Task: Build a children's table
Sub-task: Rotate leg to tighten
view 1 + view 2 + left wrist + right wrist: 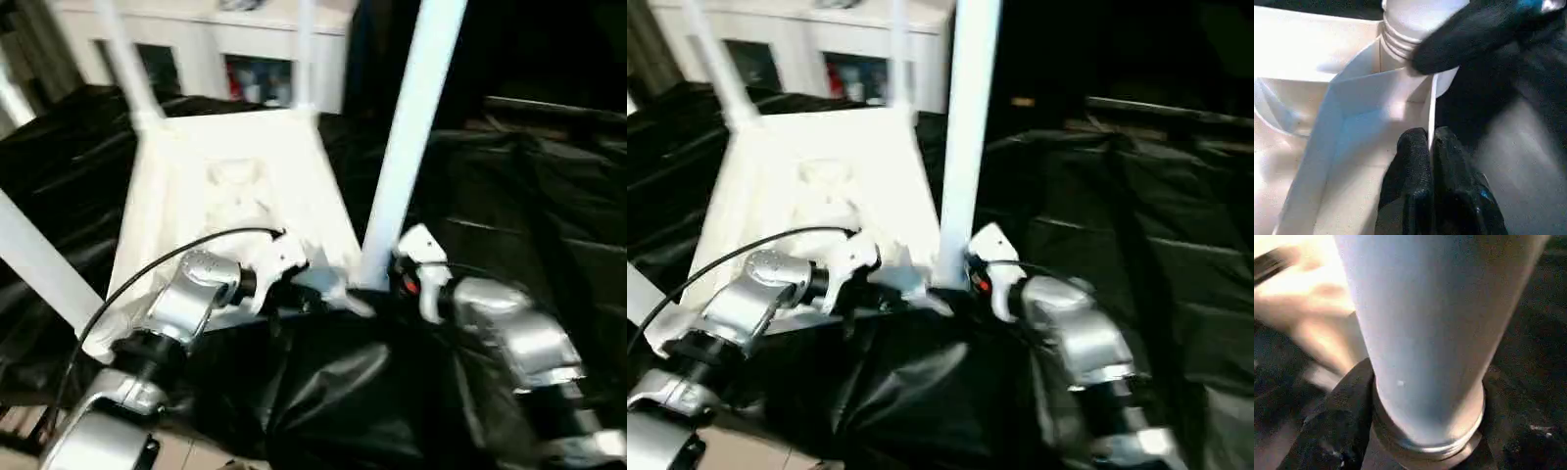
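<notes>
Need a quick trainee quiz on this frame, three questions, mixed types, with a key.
1. Multiple choice: the left gripper is shut on: A) a table leg; B) a thin wall of the table top; C) nothing.
2. True or false: the table top lies with its ribbed underside facing up.
3. Fill in: the right gripper sits at the ____ end of the near right leg, where it meets the corner socket.

Key: 1 B; 2 true; 3 bottom.
</notes>
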Controlling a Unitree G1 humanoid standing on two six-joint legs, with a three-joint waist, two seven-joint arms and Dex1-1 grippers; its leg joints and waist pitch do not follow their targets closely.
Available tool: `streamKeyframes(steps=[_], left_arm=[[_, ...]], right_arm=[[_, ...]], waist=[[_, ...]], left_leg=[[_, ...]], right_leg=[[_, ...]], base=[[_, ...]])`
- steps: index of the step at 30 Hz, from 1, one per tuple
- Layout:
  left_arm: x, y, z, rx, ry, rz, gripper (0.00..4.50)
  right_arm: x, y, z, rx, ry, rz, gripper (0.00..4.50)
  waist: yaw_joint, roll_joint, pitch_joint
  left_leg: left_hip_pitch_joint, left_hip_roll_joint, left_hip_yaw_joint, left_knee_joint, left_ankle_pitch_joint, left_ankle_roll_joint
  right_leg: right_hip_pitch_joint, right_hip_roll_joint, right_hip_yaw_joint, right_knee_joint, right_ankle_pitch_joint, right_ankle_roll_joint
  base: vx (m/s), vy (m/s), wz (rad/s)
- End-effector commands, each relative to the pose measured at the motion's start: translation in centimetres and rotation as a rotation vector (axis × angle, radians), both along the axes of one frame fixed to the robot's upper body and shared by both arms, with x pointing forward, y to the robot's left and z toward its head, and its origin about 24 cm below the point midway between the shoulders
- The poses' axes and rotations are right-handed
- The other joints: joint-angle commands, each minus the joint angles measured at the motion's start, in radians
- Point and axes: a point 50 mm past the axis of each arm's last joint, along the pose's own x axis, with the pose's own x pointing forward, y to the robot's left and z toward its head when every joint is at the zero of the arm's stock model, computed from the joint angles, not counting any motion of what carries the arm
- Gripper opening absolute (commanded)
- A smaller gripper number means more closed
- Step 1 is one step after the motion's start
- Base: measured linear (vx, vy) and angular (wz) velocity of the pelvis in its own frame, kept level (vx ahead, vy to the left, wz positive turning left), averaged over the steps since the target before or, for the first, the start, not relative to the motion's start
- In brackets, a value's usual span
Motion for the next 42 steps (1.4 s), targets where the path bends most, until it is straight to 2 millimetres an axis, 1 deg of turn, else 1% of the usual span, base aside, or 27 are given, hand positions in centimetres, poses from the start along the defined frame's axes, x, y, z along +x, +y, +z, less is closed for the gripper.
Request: streamKeyframes(steps=[1, 2, 3, 4, 5, 6, 7, 9, 10, 12, 16, 17, 19, 20, 21, 22, 23, 25, 27, 29, 30, 31, 32, 34, 37, 39, 42], left_arm=[[0.0, -3.5, 1.6, -0.157, -0.032, -0.027, 0.0], [0.6, -4.1, 1.7, -0.153, -0.053, 0.044, 0.0], [0.8, -4.7, 1.8, -0.154, -0.06, 0.075, 0.0], [1.0, -5.3, 1.9, -0.159, -0.064, 0.097, 0.0], [1.0, -5.7, 1.9, -0.162, -0.069, 0.109, 0.0], [1.0, -5.8, 1.9, -0.162, -0.071, 0.102, 0.0], [0.9, -6.0, 1.9, -0.162, -0.073, 0.095, 0.0], [0.6, -6.4, 1.8, -0.157, -0.072, 0.056, 0.0], [0.5, -6.4, 1.7, -0.157, -0.069, 0.047, 0.0], [0.2, -6.2, 1.6, -0.154, -0.068, 0.017, 0.0], [-0.3, -5.2, 1.3, -0.147, -0.063, -0.055, 0.0], [-0.5, -4.8, 1.2, -0.148, -0.054, -0.084, 0.0], [-0.8, -4.3, 1.2, -0.151, -0.046, -0.125, 0.0], [-1.1, -3.9, 1.1, -0.149, -0.038, -0.159, 0.0], [-1.1, -3.9, 1.1, -0.149, -0.038, -0.159, 0.0], [-1.4, -3.4, 1.1, -0.145, -0.04, -0.202, 0.0], [-1.8, -2.7, 1.1, -0.14, -0.031, -0.249, 0.0], [-2.1, -2.3, 1.1, -0.138, -0.021, -0.283, 0.0], [-2.5, -1.7, 1.1, -0.133, -0.001, -0.323, 0.0], [-2.7, -1.3, 1.0, -0.123, 0.01, -0.345, 0.0], [-2.7, -1.3, 1.0, -0.123, 0.01, -0.345, 0.0], [-2.8, -1.0, 1.0, -0.117, 0.014, -0.349, 0.0], [-2.8, -0.9, 0.9, -0.117, 0.019, -0.349, 0.0], [-2.9, -0.8, 0.9, -0.116, 0.023, -0.35, 0.0], [-3.1, -0.7, 0.8, -0.111, 0.025, -0.354, 0.0], [-3.2, -0.8, 0.7, -0.11, 0.025, -0.354, 0.0], [-3.1, -1.1, 0.7, -0.114, 0.02, -0.341, 0.0]], right_arm=[[0.2, 1.1, -0.9, 0.025, 0.055, -0.07, 2.72], [0.7, 1.5, -1.0, 0.041, 0.066, -0.138, 2.72], [0.8, 2.1, -1.0, 0.049, 0.064, -0.158, 2.72], [0.9, 2.8, -0.9, 0.052, 0.061, -0.164, 2.72], [0.9, 3.5, -0.7, 0.065, 0.058, -0.148, 3.07], [0.9, 3.8, -0.6, 0.069, 0.054, -0.137, 3.07], [0.9, 4.0, -0.5, 0.073, 0.05, -0.126, 3.42], [0.9, 4.6, -0.3, 0.064, 0.031, -0.091, 3.44], [0.9, 4.7, -0.2, 0.056, 0.025, -0.085, 3.46], [0.8, 4.6, -0.1, 0.025, 0.006, -0.049, 3.81], [0.4, 3.7, 0.3, -0.013, -0.021, 0.066, 3.81], [0.1, 3.2, 0.5, -0.019, -0.031, 0.115, 3.81], [-0.3, 2.7, 0.7, -0.031, -0.042, 0.172, 3.81], [-0.6, 2.2, 0.9, -0.043, -0.044, 0.226, 3.81], [-0.6, 2.2, 0.9, -0.043, -0.044, 0.226, 3.81], [-1.1, 1.6, 1.1, -0.056, -0.043, 0.285, 3.81], [-1.6, 0.8, 1.2, -0.07, -0.029, 0.35, 3.81], [-1.9, 0.3, 1.2, -0.083, -0.022, 0.392, 3.81], [-2.3, -0.3, 1.3, -0.099, -0.008, 0.438, 3.81], [-2.5, -0.7, 1.4, -0.1, 0.0, 0.466, 3.81], [-2.5, -0.7, 1.4, -0.1, 0.0, 0.466, 3.81], [-2.6, -0.8, 1.5, -0.096, 0.002, 0.474, 3.67], [-2.5, -0.8, 1.5, -0.091, 0.003, 0.472, 3.56], [-2.6, -0.7, 1.5, -0.081, 0.006, 0.473, 3.56], [-2.8, -0.3, 1.4, -0.065, 0.017, 0.486, 3.2], [-3.1, 0.1, 1.1, -0.062, 0.025, 0.503, 3.1], [-3.3, 0.6, 0.7, -0.052, 0.026, 0.489, 2.81]], waist=[[-0.003, -0.015, -0.055], [-0.006, -0.015, -0.054], [-0.007, -0.015, -0.057], [-0.006, -0.017, -0.06], [-0.005, -0.017, -0.06], [-0.002, -0.016, -0.063], [-0.002, -0.017, -0.064], [0.0, -0.017, -0.066], [0.0, -0.015, -0.066], [0.002, -0.017, -0.065], [0.004, -0.02, -0.062], [0.003, -0.019, -0.063], [0.003, -0.02, -0.062], [0.009, -0.02, -0.062], [0.011, -0.018, -0.061], [0.01, -0.021, -0.061], [0.016, -0.019, -0.06], [0.018, -0.017, -0.058], [0.021, -0.02, -0.059], [0.026, -0.018, -0.059], [0.027, -0.018, -0.06], [0.029, -0.019, -0.06], [0.028, -0.02, -0.06], [0.03, -0.019, -0.062], [0.032, -0.021, -0.064], [0.033, -0.024, -0.066], [0.033, -0.023, -0.065]], left_leg=[[0.009, 0.025, -0.026, -0.07, -0.339, 0.009], [0.013, 0.023, -0.026, -0.068, -0.352, 0.014], [0.016, 0.02, -0.024, -0.065, -0.356, 0.017], [0.011, 0.02, -0.026, -0.066, -0.339, 0.025], [0.009, 0.021, -0.025, -0.068, -0.328, 0.03], [0.009, 0.023, -0.023, -0.067, -0.309, 0.04], [0.007, 0.024, -0.022, -0.068, -0.3, 0.045], [0.002, 0.026, -0.019, -0.067, -0.258, 0.063], [0.001, 0.026, -0.019, -0.067, -0.254, 0.065], [0.002, 0.026, -0.018, -0.067, -0.245, 0.071], [0.0, 0.027, -0.018, -0.068, -0.259, 0.077], [0.003, 0.029, -0.018, -0.068, -0.262, 0.077], [0.002, 0.03, -0.017, -0.068, -0.261, 0.079], [0.003, 0.032, -0.018, -0.068, -0.262, 0.081], [0.006, 0.033, -0.016, -0.068, -0.267, 0.083], [0.007, 0.032, -0.016, -0.068, -0.273, 0.082], [0.009, 0.035, -0.018, -0.069, -0.279, 0.078], [0.011, 0.037, -0.017, -0.071, -0.295, 0.074], [0.01, 0.04, -0.019, -0.073, -0.291, 0.065], [0.011, 0.04, -0.018, -0.072, -0.292, 0.061], [0.011, 0.04, -0.017, -0.072, -0.288, 0.061], [0.012, 0.04, -0.017, -0.072, -0.285, 0.058], [0.009, 0.039, -0.018, -0.072, -0.28, 0.057], [0.01, 0.038, -0.017, -0.071, -0.27, 0.055], [0.008, 0.039, -0.017, -0.07, -0.253, 0.057], [0.008, 0.037, -0.015, -0.068, -0.241, 0.061], [0.007, 0.038, -0.015, -0.068, -0.237, 0.06]], right_leg=[[0.04, -0.049, 0.027, -0.101, -0.586, -0.104], [0.035, -0.047, 0.025, -0.106, -0.598, -0.095], [0.033, -0.047, 0.025, -0.109, -0.6, -0.089], [0.039, -0.047, 0.025, -0.105, -0.58, -0.091], [0.041, -0.048, 0.027, -0.105, -0.563, -0.093], [0.04, -0.047, 0.03, -0.1, -0.519, -0.104], [0.042, -0.047, 0.032, -0.097, -0.495, -0.113], [0.048, -0.047, 0.035, -0.086, -0.403, -0.147], [0.049, -0.047, 0.034, -0.084, -0.392, -0.153], [0.052, -0.048, 0.034, -0.081, -0.382, -0.167], [0.056, -0.048, 0.034, -0.085, -0.413, -0.157], [0.053, -0.049, 0.035, -0.085, -0.421, -0.157], [0.051, -0.049, 0.036, -0.085, -0.419, -0.16], [0.054, -0.049, 0.036, -0.084, -0.422, -0.156], [0.049, -0.05, 0.038, -0.085, -0.428, -0.157], [0.047, -0.049, 0.038, -0.087, -0.439, -0.156], [0.049, -0.05, 0.037, -0.087, -0.453, -0.151], [0.045, -0.049, 0.039, -0.087, -0.463, -0.15], [0.047, -0.051, 0.04, -0.083, -0.457, -0.151], [0.044, -0.052, 0.042, -0.083, -0.451, -0.154], [0.044, -0.052, 0.042, -0.083, -0.447, -0.154], [0.044, -0.052, 0.042, -0.082, -0.442, -0.157], [0.046, -0.052, 0.042, -0.08, -0.437, -0.158], [0.047, -0.053, 0.042, -0.079, -0.427, -0.161], [0.049, -0.053, 0.042, -0.075, -0.402, -0.168], [0.05, -0.053, 0.042, -0.074, -0.396, -0.168], [0.049, -0.052, 0.042, -0.074, -0.397, -0.166]], base=[[0.0, 0.0, 0.0], [0.0, 0.0, 0.0], [0.0, 0.0, 0.0], [0.0, 0.0, 0.0], [0.0, 0.0, 0.0], [0.0, 0.0, 0.0], [0.0, 0.0, 0.0], [0.0, 0.0, 0.0], [0.0, 0.0, 0.0], [0.0, 0.0, 0.0], [0.0, 0.0, 0.0], [0.0, 0.0, 0.0], [0.0, 0.0, 0.0], [0.0, 0.0, 0.0], [0.0, 0.0, 0.0], [0.0, 0.0, 0.0], [0.0, 0.0, 0.0], [0.0, 0.0, 0.0], [0.0, 0.0, 0.0], [0.0, 0.0, 0.0], [0.0, 0.0, 0.0], [0.0, 0.0, 0.0], [0.0, 0.0, 0.0], [0.0, 0.0, 0.0], [0.0, 0.0, 0.0], [0.0, 0.0, 0.0], [0.0, 0.0, 0.0]])
